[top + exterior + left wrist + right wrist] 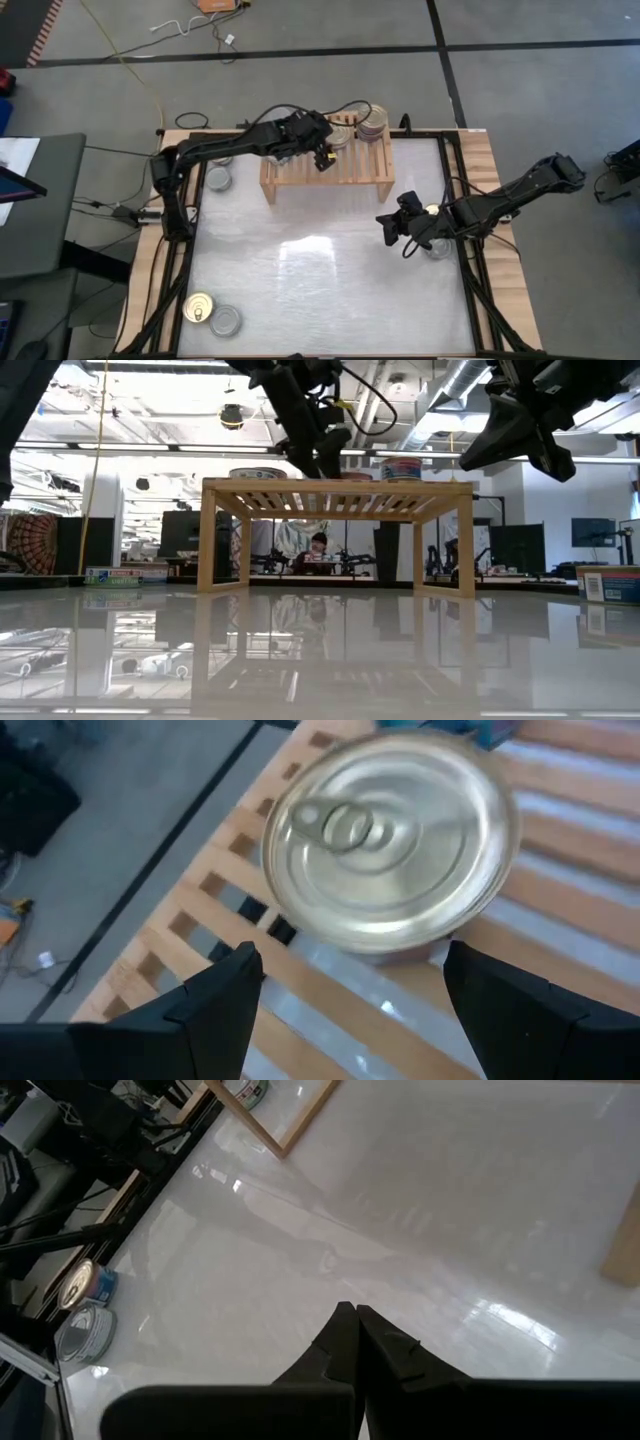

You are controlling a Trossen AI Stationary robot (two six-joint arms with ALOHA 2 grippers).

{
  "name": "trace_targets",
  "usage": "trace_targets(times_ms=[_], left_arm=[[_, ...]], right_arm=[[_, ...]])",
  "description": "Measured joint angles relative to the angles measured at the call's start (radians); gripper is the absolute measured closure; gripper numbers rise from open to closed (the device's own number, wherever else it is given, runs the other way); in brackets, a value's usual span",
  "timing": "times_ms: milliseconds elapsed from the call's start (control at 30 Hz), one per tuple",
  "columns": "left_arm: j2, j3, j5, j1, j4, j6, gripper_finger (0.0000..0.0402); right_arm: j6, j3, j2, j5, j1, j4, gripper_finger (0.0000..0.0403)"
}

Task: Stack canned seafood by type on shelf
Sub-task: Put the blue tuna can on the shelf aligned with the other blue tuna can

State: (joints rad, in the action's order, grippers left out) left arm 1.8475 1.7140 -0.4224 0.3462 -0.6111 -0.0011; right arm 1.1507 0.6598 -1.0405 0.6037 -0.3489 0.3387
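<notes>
My left gripper (345,995) hangs wide open, empty, over a gold-lidded tin (390,840) on the shelf (300,170) at the table's far edge; only its wrist view shows the pull-tab. The right gripper (355,1325) is closed on nothing.

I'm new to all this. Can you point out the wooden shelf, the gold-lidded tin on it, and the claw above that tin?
shelf (300,172): high view, bare slatted top.
gold-lidded tin (390,830): left wrist view, lid centre.
left gripper (350,995): left wrist view, between its open fingertips.

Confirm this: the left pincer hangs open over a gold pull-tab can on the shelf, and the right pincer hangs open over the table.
One thing is wrong: the right pincer is shut, its fingers pressed together over the table in the right wrist view. The left pincer does hang open over the gold pull-tab can on the shelf.
</notes>
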Motion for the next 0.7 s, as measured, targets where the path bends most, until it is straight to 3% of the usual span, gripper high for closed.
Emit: trace_targets(times_ms=[700], left_arm=[[0.003, 0.0, -0.012, 0.025, 0.111, -0.01, 0.0102]], right_arm=[[0.001, 0.0, 0.0, 0.0, 0.0, -0.004, 0.0378]])
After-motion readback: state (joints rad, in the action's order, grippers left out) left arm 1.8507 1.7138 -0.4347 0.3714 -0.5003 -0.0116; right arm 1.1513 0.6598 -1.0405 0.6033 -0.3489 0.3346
